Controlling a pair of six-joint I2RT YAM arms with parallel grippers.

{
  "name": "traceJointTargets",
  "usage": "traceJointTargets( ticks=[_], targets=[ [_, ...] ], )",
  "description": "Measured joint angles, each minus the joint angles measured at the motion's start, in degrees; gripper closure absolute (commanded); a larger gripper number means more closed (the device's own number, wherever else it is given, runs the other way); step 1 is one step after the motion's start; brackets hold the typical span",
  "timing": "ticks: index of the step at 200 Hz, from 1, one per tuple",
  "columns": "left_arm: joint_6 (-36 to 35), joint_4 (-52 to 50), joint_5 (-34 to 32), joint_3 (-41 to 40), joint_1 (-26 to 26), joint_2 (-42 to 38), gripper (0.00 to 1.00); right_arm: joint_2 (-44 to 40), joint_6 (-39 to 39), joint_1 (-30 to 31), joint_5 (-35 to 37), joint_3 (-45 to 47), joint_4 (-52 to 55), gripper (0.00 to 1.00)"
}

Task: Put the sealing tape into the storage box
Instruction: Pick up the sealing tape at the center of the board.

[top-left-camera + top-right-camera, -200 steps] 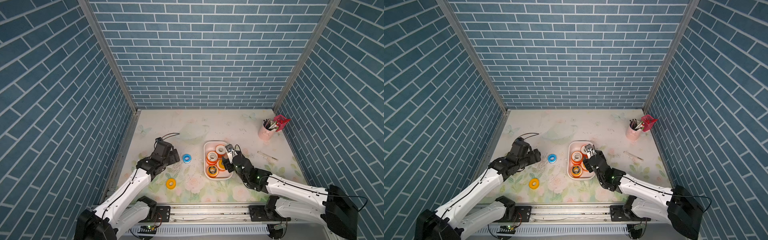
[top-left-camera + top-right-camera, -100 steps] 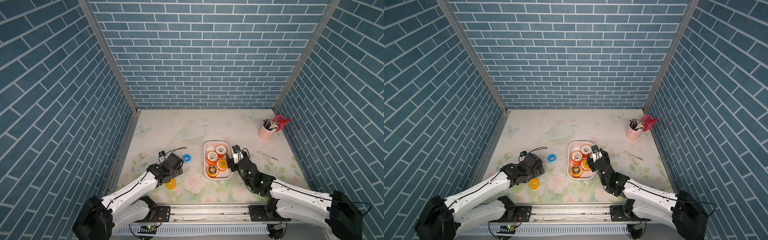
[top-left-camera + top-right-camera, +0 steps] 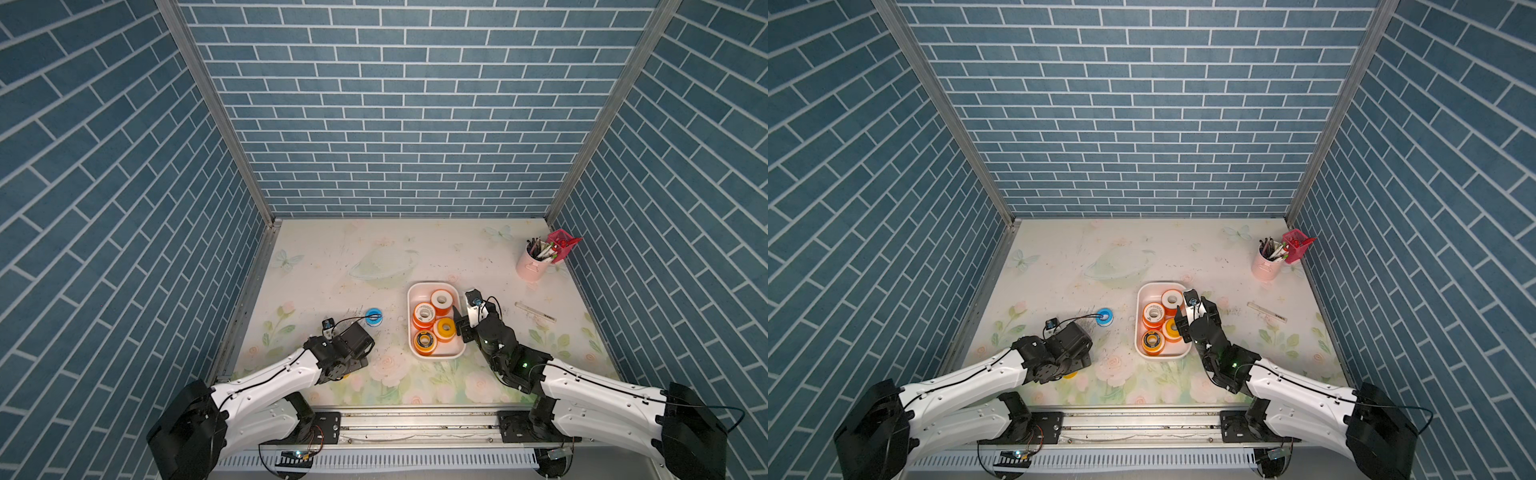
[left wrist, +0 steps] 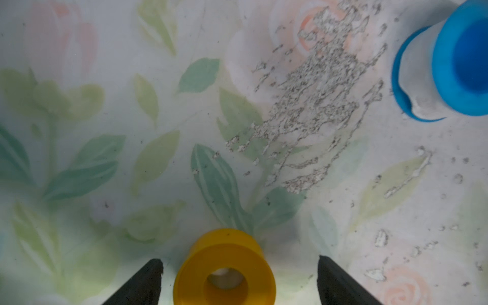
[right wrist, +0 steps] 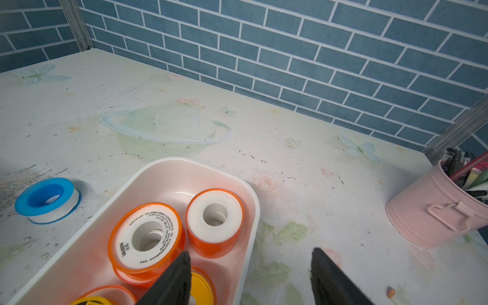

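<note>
The yellow roll of tape [image 4: 224, 269] lies on the flowered table [image 3: 374, 257], outside the box. In both top views it sits in the lower part of the frame, left of centre, almost wholly hidden under the left arm. The left pincer [image 4: 240, 262] is spread wide, with one finger on each side of the roll and a gap showing on both sides, so it grips nothing. A blue roll [image 3: 374, 317] lies on the table near it, up and to the right. The white box [image 3: 436, 356] stands just right of centre and holds four rolls [image 3: 424, 314]. The right pincer [image 5: 250, 253] is also apart and empty, straddling the box's right wall. A pink cup [image 3: 532, 266] of pens stands far right, well apart.
</note>
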State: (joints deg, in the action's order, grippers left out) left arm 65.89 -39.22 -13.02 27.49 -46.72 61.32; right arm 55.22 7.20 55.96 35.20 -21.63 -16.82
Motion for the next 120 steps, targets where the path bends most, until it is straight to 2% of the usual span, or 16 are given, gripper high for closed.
traceJointTargets(
  ticks=[20, 48, 99, 120],
  targets=[
    [0.39, 0.09, 0.22, -0.26, -0.09, 0.90, 0.09, 0.00, 0.00, 0.00, 0.00, 0.00, 0.00, 0.28],
    [0.13, 0.90, 0.20, -0.83, -0.17, 3.26, 0.23, 0.00, 0.02, 0.00, -0.02, 0.00, 0.00, 0.28],
    [-0.83, 1.84, -0.04, -0.07, -0.35, 4.90, 0.32, 0.09, 0.02, 0.00, 0.00, 0.00, 0.00, 0.29],
    [-1.14, 1.84, 0.09, -0.07, -0.61, 4.76, 0.40, 0.11, 0.02, 0.00, 0.13, 0.00, 0.02, 0.29]
  ],
)
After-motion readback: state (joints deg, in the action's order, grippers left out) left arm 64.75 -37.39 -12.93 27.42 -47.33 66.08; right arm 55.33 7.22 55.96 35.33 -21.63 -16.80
